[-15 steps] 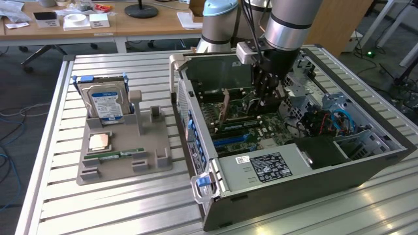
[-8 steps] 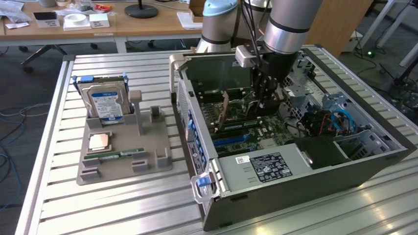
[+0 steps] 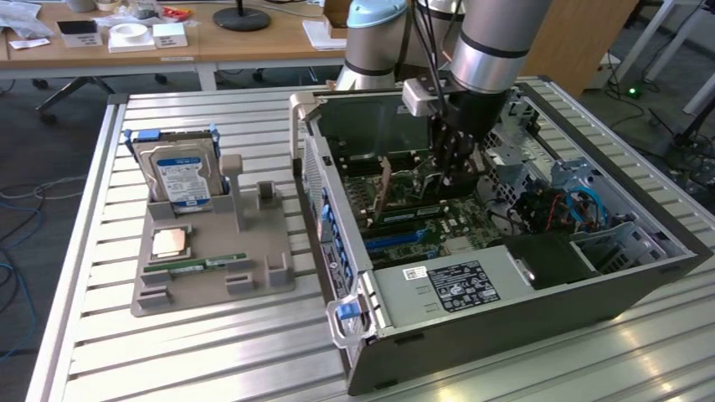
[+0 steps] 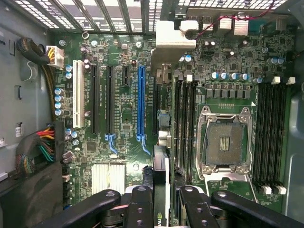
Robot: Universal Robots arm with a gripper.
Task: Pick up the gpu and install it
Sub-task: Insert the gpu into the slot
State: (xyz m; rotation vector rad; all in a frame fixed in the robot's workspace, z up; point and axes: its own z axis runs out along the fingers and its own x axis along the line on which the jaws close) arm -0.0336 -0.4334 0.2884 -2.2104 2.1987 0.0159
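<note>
Partly closed on the gpu (image 4: 161, 194), with jaws pinching the card edge-on by both faces. Hanging inside the open computer case (image 3: 503, 335), above the motherboard (image 4: 123, 118), close by the long blue slot (image 4: 141, 102) and apparently not seated. Pickup done, install step in hand, by the look of it. Calls for squaring the card's edge over its slot before any press; exact alignment hard to judge.

The table (image 3: 201, 356), a slatted aluminium top, bears two things. A grey parts stand (image 3: 190, 291) sits toward 9 o'clock of its middle, and an open computer case (image 3: 503, 335) lies on its side toward 3 o'clock, close by but apart.
</note>
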